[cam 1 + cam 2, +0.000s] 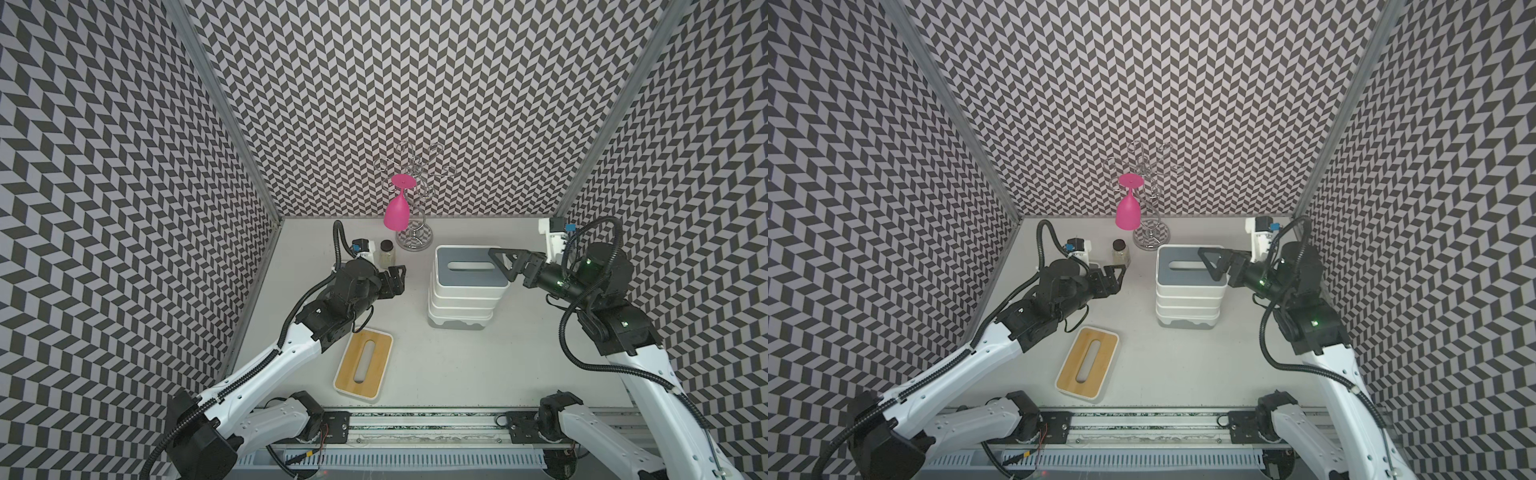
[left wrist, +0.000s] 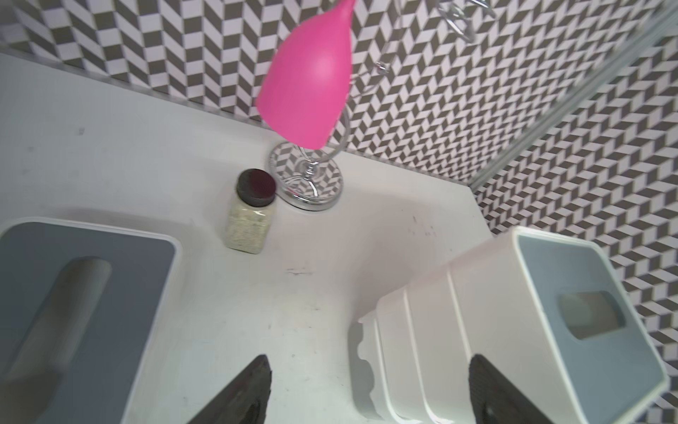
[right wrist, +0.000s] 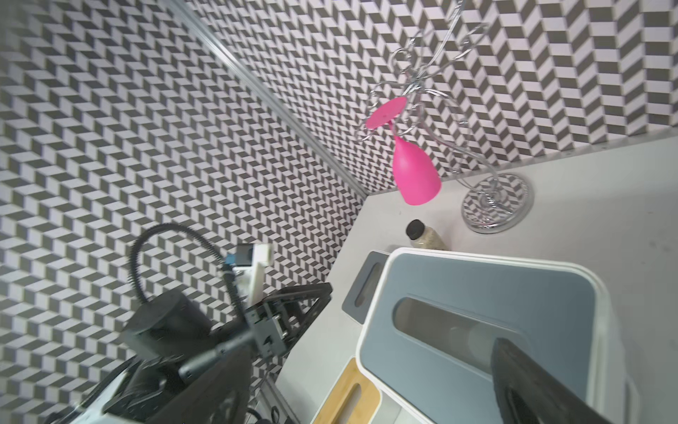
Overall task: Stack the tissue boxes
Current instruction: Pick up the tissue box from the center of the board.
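Here, stacked tissue boxes, granule-filled jar

Left arm is almost wholly hiding the loose grey-lidded box in both top views; the wrist frame's edge is cropping it.

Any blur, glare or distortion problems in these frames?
Both top views: evenly lit, sharp, soft shadows, walls bowed by the wide lens. Left wrist: pink goblet and tissue box stack slightly blurred. Right wrist: left arm smeared; chrome rack base mirrors the wall pattern.
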Motion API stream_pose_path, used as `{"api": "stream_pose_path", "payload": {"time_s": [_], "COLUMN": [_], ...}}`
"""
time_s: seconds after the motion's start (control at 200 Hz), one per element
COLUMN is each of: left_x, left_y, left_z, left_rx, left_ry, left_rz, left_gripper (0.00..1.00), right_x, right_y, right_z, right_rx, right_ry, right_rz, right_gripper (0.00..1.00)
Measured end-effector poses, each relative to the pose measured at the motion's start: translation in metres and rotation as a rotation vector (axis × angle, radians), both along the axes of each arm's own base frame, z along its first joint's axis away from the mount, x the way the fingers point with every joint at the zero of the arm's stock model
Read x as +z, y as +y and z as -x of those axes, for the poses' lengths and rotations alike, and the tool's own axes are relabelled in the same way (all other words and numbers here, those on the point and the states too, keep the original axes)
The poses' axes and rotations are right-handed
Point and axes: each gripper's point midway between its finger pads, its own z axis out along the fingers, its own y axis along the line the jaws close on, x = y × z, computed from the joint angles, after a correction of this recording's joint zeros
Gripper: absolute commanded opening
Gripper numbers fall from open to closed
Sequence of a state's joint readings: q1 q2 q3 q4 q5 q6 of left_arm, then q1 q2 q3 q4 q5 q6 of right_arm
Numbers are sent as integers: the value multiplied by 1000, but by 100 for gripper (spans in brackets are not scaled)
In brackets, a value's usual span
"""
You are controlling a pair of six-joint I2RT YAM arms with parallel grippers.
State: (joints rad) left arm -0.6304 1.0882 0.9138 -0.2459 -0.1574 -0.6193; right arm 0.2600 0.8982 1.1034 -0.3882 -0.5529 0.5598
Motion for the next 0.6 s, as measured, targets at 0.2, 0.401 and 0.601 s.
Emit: {"api": "stream_pose_path", "payload": {"time_s": [0.2,0.401,0.601], "left_x": [-28,-67,-111], "left_y": [50,79,97], "left_z": [-31,-58,-74], "left_rx": [134,200,225], "left_ry": [57,142,239], "left_rz": [-60,-124,-178], "left_gripper": [86,86,86], "right_x": [15,11,15], "right_y": [51,94,125], "right_z": [7,9,10], "right_rx": [136,241,309], "right_ry": [-20,5,16], "right_rz": [-42,-66,-80], "right_gripper": [99,99,99]}}
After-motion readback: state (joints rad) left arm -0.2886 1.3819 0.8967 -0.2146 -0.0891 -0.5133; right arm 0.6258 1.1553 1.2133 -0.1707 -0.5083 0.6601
